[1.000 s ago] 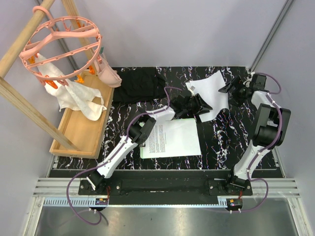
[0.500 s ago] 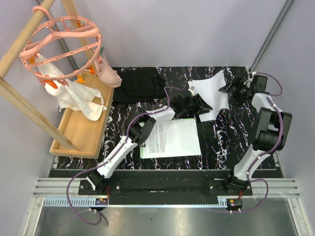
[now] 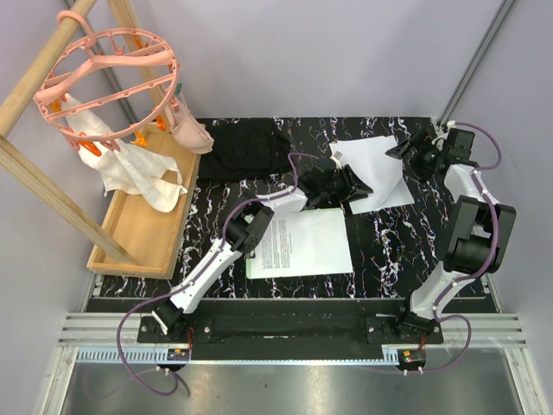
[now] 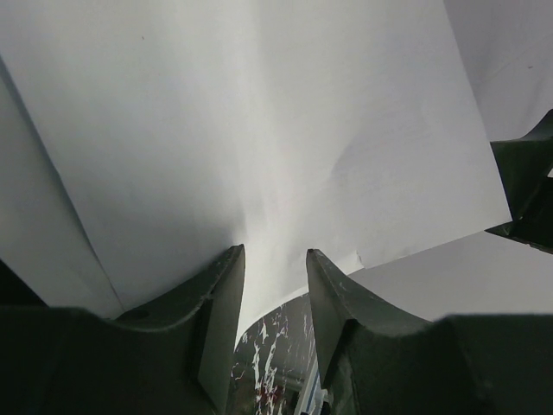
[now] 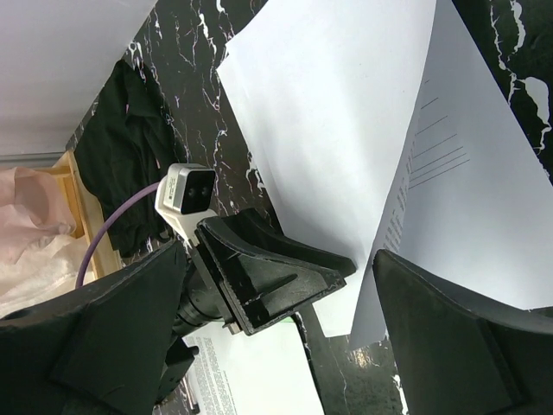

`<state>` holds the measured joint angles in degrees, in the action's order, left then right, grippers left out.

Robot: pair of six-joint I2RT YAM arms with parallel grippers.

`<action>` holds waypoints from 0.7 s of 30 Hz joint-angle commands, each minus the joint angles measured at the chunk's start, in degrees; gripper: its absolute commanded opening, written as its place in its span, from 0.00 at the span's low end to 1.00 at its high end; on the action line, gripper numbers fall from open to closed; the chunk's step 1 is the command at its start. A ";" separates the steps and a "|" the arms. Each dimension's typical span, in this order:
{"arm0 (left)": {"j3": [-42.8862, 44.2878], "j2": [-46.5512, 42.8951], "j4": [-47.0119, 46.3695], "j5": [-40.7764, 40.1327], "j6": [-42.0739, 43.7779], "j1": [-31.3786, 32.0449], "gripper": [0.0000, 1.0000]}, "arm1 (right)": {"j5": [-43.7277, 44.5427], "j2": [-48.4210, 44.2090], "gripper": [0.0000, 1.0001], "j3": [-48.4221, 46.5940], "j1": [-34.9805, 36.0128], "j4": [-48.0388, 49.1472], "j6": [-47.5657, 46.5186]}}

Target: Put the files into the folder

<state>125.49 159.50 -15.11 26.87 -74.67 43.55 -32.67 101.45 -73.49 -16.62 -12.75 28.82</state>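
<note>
Left pincer sits half-closed around the blank sheet corner (actual grip? can't tell); right pincer gapes wide nearby.

A sheet is laid on the folder at centre; further sheets are found behind-right, a tray far left.

No legible text. Printed sheet on counter carries dense black lines, too small to read.

left hand reaches forward, jaws narrowly parted; right hand hovers wide open.
</note>
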 commanded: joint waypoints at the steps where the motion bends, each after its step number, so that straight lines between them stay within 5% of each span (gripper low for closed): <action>1: 0.72 2.30 0.00 0.99 0.67 -0.40 0.41 | -1.00 1.90 1.00 -0.16 0.19 1.50 0.45; 14: 2.47 1.60 1.92 1.51 2.95 -0.40 0.44 | 8.23 4.11 0.90 4.93 0.19 3.69 4.05; 16: 3.09 0.47 2.54 3.00 3.92 -0.48 0.50 | 7.80 5.33 0.71 4.68 0.10 5.01 3.35; 17: 3.44 -0.32 2.89 3.88 5.05 -0.57 0.53 | 7.36 5.95 0.43 3.46 0.19 5.11 2.48; 18: 3.18 -1.29 3.25 5.11 5.67 -0.66 0.58 | 7.27 6.39 0.27 2.84 0.19 5.11 1.60; 20: 1.61 -6.29 4.82 6.08 8.73 -0.92 0.61 | 7.35 6.48 0.05 0.12 0.10 3.97 0.11; 21: 0.47 -8.66 5.35 6.52 9.97 -1.01 0.65 | 7.87 5.87 0.01 -0.94 0.19 2.14 -0.51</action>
<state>127.13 159.02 -13.41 29.43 -71.68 43.40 -26.17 107.72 -69.19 -16.62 -10.72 31.22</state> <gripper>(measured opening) 0.595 0.103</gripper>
